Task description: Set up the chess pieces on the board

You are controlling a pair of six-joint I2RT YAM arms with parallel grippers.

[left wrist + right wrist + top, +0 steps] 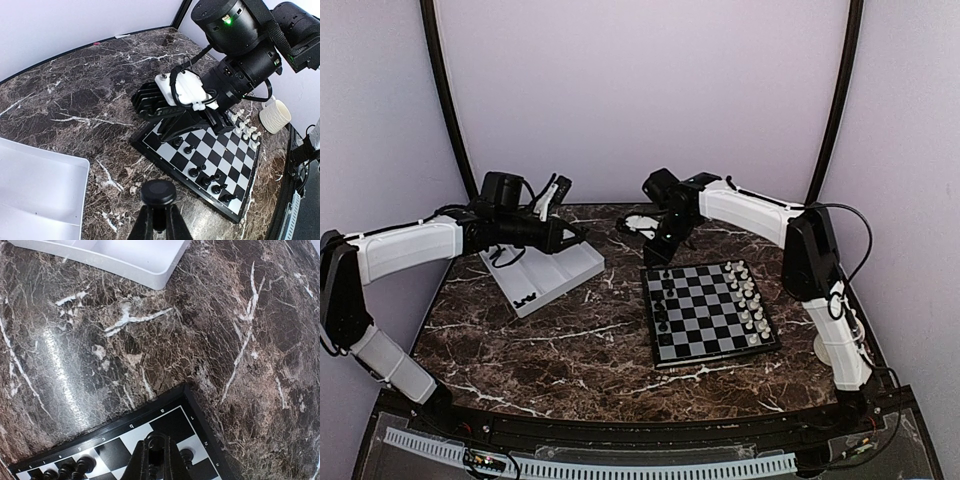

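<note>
The board [705, 300] lies right of centre, with black chess pieces [662, 305] along its left side and white ones [748, 295] along its right. My left gripper [582, 238] hovers above the white tray, shut on a black chess piece [158, 192] whose round base faces the camera between the fingers [145, 225]. My right gripper [156, 447] hangs low over the board's far left corner [125, 422], shut on a small black chess piece [155, 440]. Another black piece [186, 456] stands just beside it. The left wrist view shows the right gripper [170, 134] at that corner.
A white two-compartment tray [555, 275] sits at the left back, with a few black pieces [527, 297] at its near end. A white ribbed cup [274, 115] stands beyond the board, by the right arm's base. Dark marble table [570, 340] surrounds the board.
</note>
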